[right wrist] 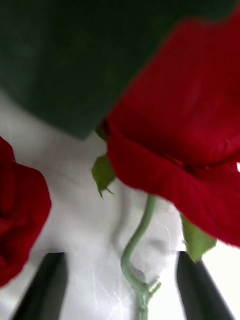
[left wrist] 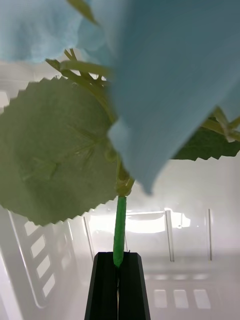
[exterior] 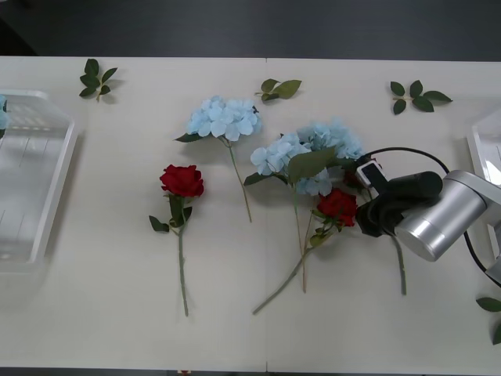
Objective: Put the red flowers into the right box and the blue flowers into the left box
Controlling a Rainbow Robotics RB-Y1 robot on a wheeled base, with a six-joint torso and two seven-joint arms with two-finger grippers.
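Over the left box (exterior: pixel 31 196), a blue flower's stem (left wrist: pixel 119 230) is clamped in the left hand (left wrist: pixel 119 280). At the tangled cluster, the right hand (right wrist: pixel 120 287) is spread around what seems a red rose (exterior: pixel 337 205)'s stem; closure is best centred there.

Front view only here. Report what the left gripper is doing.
Observer: The left gripper is shut on the green stem of a blue flower.
Operator: Tell me what lies beneath it.
Observer: The left box, with its slotted white bottom behind the flower.
Operator: Now give me the right gripper's fingers.
Observer: The right gripper is open. The stem of a red flower runs between its fingers, over the table.
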